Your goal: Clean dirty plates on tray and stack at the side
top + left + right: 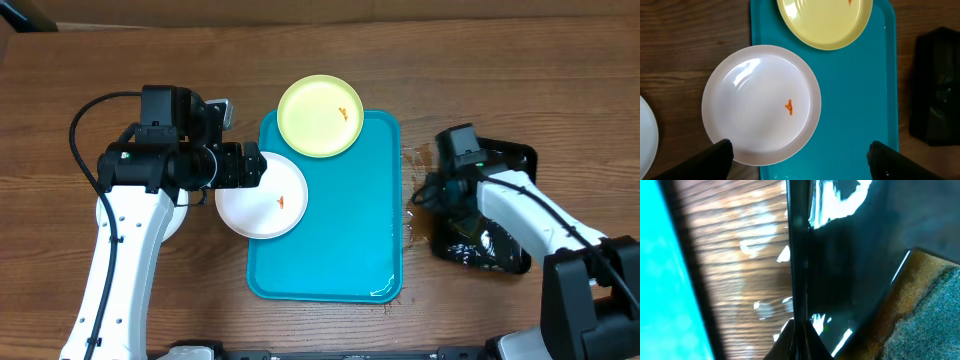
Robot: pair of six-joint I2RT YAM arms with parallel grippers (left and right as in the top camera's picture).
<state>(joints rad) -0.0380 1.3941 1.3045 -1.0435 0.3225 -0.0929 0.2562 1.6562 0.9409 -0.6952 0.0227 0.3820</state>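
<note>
Much of the scene is masked: a second white plate point(646, 132) lies on the bare table point(500, 60) off the tray's left side. It shows only as a sliver at the frame edge in the left wrist view, and from overhead it is mostly covered by the left arm point(120, 240). The right gripper point(797, 342) sits low over the left rim of a glossy black tray point(512, 160) on the table's right side. Its fingers are clenched to a point, and whether anything is pinched between them cannot be made out. A coarse brown-and-grey pad point(930, 320) is cut off by the corner of that blurred close-up. Wet patches point(415, 165) glint on the wood between the two trays. The turquoise tray point(350, 230) lies mid-table, its long axis running from the near edge toward the far edge. A pale yellow-green plate point(320, 116) lies face up over the tray's far end, overhanging the far rim. A white plate point(270, 210), face up with an orange smear point(789, 106) near its centre, straddles the tray's left long rim, partly out over the table. The left gripper point(805, 161) hangs above this plate with its jaws spread wide, gripping nothing.
</note>
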